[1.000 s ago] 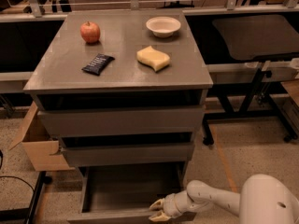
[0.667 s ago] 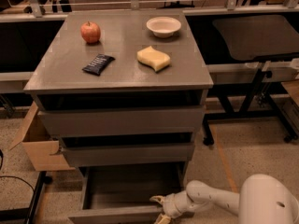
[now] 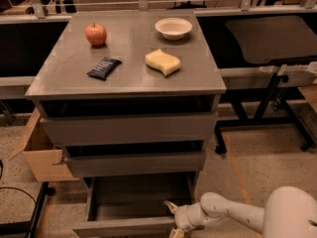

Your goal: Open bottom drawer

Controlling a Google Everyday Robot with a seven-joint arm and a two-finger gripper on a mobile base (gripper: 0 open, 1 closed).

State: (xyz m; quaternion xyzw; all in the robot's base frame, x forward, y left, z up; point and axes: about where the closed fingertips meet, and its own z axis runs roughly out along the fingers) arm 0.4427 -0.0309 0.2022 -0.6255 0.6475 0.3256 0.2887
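Note:
The bottom drawer (image 3: 130,225) is the lowest and narrowest of three grey drawers in the cabinet. It stands pulled out, and its shallow grey box is in view and looks empty. My gripper (image 3: 173,219) is at the right end of the drawer's flat front panel, low in the camera view. It is open, with one finger (image 3: 170,206) on the inner side of the panel and the other finger (image 3: 175,232) on the outer side. My white arm (image 3: 233,213) reaches in from the lower right.
The mid-width drawer (image 3: 136,163) and the widest top drawer (image 3: 129,128) each stand slightly out above. On the cabinet top (image 3: 59,78) lie an apple (image 3: 96,33), a white bowl (image 3: 173,28), a yellow sponge (image 3: 162,62) and a dark snack bar (image 3: 104,68). A cardboard box (image 3: 42,155) stands at the left and black table legs (image 3: 270,100) at the right.
The bottom drawer has come no further out of the cabinet, and my gripper has opened wider. Nothing on the cabinet top has moved.

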